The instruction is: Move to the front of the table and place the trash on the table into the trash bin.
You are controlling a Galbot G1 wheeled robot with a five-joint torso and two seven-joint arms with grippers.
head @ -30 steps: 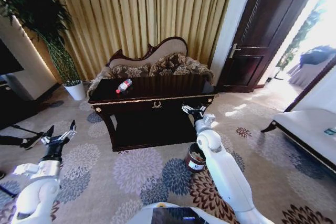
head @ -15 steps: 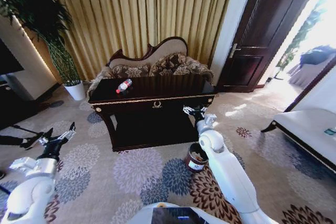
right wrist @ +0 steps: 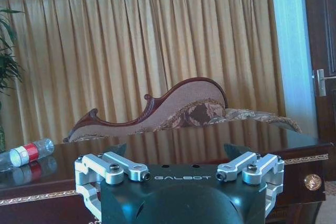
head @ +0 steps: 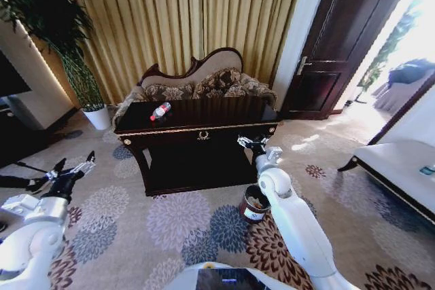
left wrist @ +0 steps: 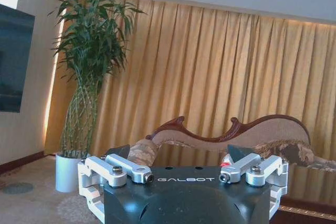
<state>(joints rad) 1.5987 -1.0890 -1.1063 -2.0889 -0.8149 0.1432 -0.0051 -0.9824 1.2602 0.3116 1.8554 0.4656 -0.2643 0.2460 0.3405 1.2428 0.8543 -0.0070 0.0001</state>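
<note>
One bottle (head: 160,111) on table (head: 204,121); bin (head: 253,204) beside right pincer (head: 251,142).

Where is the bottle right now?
In the head view the bottle lies on its side at the table's left end, near the back edge, in front of the sofa.

Clear bottle (head: 160,111) with red cap lies on its side at left end of dark glossy table (head: 204,115); brown trash bin (head: 253,204) stands on floor at table's front right.
</note>
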